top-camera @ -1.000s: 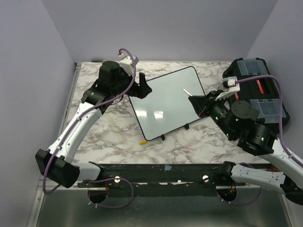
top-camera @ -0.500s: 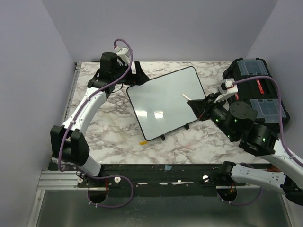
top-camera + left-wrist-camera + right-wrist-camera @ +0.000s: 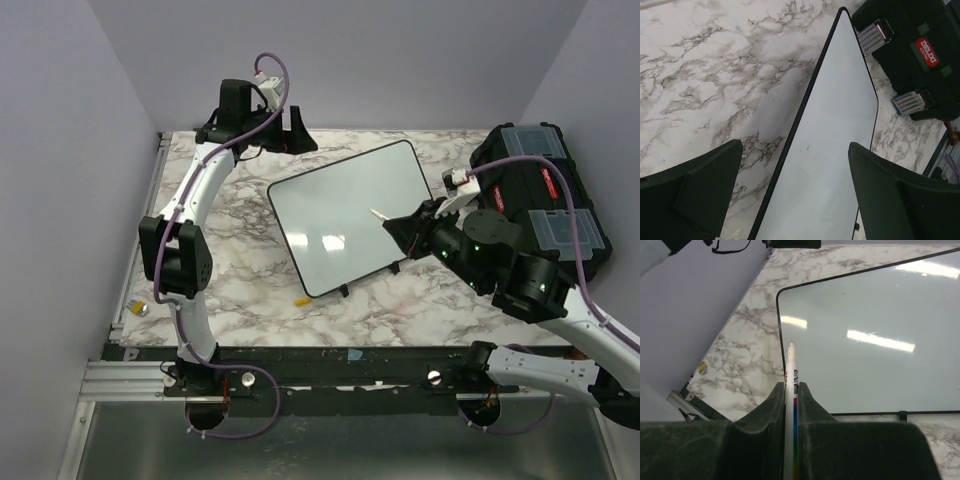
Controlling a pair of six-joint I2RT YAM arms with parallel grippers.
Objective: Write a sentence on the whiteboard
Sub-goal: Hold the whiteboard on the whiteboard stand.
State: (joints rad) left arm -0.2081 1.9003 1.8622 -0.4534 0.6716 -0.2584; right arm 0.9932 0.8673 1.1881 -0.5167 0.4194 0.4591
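Evidently unstarted: right gripper (image 3: 790,390) clenched on a marker (image 3: 791,367), tip ahead of its fingers over the whiteboard (image 3: 880,305), no sentence visible; left gripper (image 3: 795,165) spread, empty.

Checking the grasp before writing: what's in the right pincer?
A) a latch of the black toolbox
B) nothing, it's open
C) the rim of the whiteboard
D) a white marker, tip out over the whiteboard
D: the right pincer is shut on the white marker, and the marker's tip points out over the whiteboard.
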